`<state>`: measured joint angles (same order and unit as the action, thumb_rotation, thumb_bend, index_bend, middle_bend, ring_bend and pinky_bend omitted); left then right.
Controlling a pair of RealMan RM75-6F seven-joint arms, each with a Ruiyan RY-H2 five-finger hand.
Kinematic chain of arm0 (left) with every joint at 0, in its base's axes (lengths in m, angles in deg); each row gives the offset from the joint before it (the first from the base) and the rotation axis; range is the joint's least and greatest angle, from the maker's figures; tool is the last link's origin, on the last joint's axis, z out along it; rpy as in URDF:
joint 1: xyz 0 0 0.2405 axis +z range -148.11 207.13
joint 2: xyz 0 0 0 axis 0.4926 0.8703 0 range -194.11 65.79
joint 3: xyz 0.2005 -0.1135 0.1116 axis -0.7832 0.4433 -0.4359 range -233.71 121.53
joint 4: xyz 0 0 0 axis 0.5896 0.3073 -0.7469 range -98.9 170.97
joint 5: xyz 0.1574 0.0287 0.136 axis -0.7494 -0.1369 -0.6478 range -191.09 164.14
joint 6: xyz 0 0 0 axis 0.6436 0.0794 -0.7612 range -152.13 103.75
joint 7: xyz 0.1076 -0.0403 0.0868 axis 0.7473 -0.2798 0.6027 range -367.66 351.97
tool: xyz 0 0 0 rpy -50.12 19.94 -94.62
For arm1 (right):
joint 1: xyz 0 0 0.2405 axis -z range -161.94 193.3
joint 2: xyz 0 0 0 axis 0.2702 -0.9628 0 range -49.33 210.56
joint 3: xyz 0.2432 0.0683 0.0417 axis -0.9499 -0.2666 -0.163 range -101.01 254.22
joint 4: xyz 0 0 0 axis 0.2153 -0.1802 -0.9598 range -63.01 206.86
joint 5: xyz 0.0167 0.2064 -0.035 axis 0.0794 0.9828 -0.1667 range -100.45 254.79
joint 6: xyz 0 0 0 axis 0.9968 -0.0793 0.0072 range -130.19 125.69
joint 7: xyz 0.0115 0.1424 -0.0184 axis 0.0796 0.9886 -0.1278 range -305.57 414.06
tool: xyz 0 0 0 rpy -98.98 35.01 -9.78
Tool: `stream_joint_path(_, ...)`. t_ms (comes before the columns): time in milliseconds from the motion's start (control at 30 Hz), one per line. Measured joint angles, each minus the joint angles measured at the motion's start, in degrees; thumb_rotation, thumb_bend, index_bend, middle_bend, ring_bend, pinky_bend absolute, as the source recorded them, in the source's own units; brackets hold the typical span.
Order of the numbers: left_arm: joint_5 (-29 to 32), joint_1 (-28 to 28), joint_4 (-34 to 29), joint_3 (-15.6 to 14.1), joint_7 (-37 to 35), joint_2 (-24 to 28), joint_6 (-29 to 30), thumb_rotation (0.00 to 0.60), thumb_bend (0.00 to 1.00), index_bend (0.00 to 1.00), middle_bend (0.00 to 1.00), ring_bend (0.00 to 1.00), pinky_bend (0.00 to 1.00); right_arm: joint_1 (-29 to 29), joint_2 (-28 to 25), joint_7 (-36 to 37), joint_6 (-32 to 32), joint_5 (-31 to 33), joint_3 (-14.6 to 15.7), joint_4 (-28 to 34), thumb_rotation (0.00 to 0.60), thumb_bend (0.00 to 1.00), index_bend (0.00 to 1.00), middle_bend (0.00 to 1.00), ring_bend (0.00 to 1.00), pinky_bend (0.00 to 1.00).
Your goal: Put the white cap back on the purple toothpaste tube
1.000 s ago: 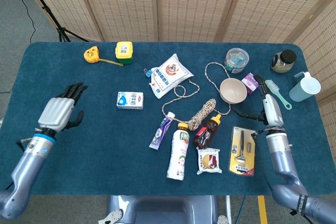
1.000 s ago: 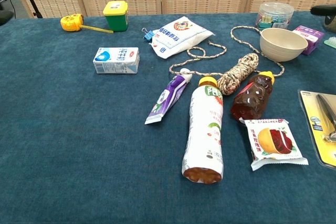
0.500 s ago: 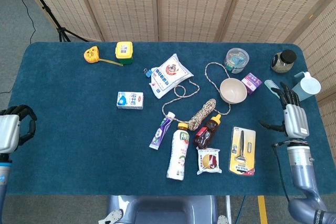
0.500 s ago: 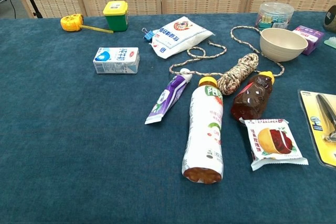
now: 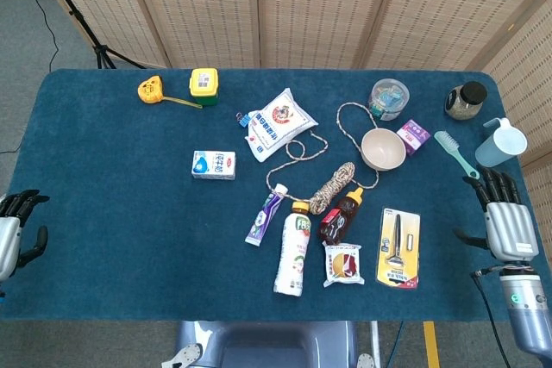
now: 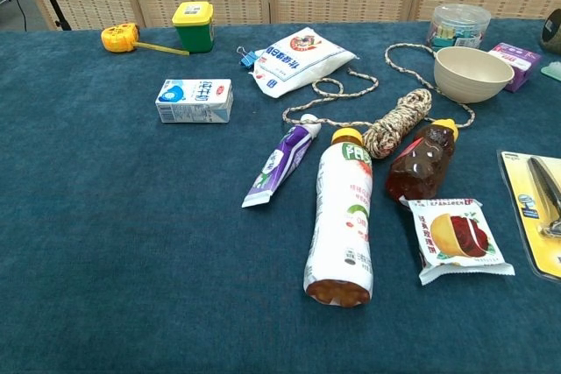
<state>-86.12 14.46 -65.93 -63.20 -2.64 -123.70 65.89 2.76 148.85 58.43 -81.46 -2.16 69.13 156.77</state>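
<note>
The tube [image 5: 265,216] lies flat near the middle of the counter [image 5: 112,178], its cap [image 5: 280,188] at the far end and seemingly seated on the nozzle, though the view is too small to be sure. The cap end sits beside the rope [image 5: 330,185]; a drink bottle [image 5: 294,247] lies just right of the tube. Both hands are well apart from it. The left hand [image 5: 12,232] is at the counter's left edge, fingers apart, holding nothing. The right hand [image 5: 505,217] is at the right edge, fingers spread, holding nothing, below the cup [image 5: 499,143]. Neither hand shows in the chest view.
</note>
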Motion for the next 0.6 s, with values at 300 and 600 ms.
stream_joint_path(300, -3.9, 3.3, 0.3, 0.8, -3.1, -0.1, 0.6, 0.6, 0.5, 0.25, 0.2, 0.16, 0.32, 4.8, -3.7, -4.4, -4.6, -0.3, 1.9, 5.2, 0.6, 0.0, 0.16, 0.06, 0.02, 0.0)
stream_joint_path(600, -7.2, 4.6, -0.7, 2.5, -2.9, 0.9, 0.4, 0.6, 0.5, 0.27, 0.2, 0.16, 0.32, 5.7, -3.6, -4.2, -5.7, -1.1, 1.9, 5.3, 0.6, 0.0, 0.16, 0.06, 0.01, 0.0)
